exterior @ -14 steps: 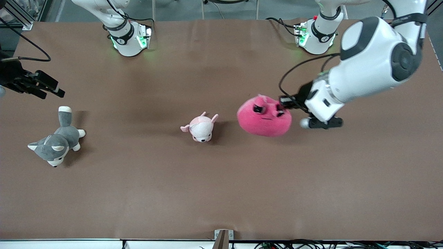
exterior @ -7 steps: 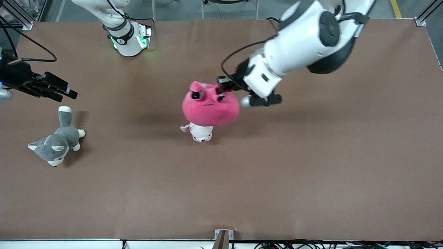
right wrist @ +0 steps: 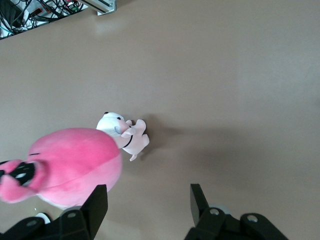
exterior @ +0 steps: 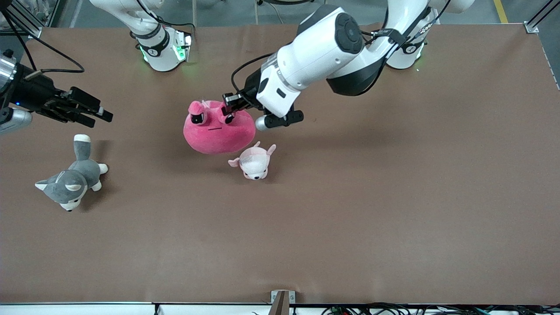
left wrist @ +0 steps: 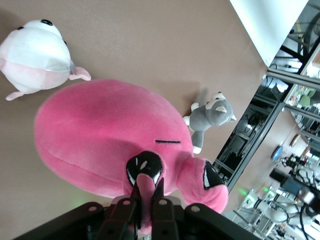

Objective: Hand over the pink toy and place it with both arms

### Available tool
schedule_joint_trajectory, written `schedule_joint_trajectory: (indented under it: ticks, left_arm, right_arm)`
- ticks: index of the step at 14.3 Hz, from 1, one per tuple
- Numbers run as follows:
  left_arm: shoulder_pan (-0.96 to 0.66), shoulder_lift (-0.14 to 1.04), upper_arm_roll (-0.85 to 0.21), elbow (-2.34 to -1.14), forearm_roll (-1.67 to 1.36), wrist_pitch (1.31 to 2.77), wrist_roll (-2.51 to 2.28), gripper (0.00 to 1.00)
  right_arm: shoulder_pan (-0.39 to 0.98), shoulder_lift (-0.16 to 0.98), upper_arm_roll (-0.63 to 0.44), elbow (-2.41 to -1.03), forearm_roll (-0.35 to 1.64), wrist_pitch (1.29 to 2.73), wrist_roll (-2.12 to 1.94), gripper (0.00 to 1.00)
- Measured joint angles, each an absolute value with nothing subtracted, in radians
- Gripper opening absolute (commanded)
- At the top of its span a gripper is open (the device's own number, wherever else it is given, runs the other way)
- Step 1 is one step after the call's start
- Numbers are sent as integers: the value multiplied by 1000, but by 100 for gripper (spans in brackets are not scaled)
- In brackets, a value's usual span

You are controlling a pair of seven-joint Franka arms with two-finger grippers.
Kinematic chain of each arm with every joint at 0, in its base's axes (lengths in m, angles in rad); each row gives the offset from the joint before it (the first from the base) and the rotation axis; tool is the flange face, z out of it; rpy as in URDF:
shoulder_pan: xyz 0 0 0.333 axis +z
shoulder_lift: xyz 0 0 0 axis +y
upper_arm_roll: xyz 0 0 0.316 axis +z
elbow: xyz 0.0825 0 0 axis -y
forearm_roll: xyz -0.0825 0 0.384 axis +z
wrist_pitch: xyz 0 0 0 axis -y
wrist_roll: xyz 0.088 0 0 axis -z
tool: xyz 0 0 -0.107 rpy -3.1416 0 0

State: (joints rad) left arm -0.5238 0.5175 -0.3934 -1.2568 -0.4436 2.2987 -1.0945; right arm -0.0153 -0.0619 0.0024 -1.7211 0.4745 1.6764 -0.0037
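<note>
The pink toy [exterior: 218, 131], a round hot-pink plush with black angry eyes, hangs in the air over the middle of the table. My left gripper [exterior: 228, 104] is shut on a nub at its top; in the left wrist view the fingers [left wrist: 131, 197] pinch the nub of the toy [left wrist: 105, 135]. My right gripper [exterior: 98, 113] is open and empty, up in the air over the right arm's end of the table, apart from the toy. The right wrist view shows its wide-open gripper [right wrist: 150, 197] with the toy [right wrist: 75, 165] beside one finger.
A small pale pink-and-white plush animal [exterior: 253, 161] lies on the table just nearer the front camera than the hanging toy. A grey-and-white plush dog [exterior: 72, 175] lies toward the right arm's end, under the right gripper's reach.
My left arm has carried the pink toy from the left arm's side, over the small pale plush, toward the right arm's end. My right gripper has moved inward toward the table's middle.
</note>
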Motion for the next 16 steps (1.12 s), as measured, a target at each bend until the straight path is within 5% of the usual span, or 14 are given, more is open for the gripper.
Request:
schedule_joint_trajectory:
  ticks: [7,16]
  left_arm:
    - [-647,599,-322,-1212,-444,2434,-1157,0]
    - [-658,609,-310,-1207,-444,2440,-1163,0]
  right_arm:
    - [118,-21,6,-1680,477,1686,194,70]
    - [203,69,6,-1660,478,1713,234,69]
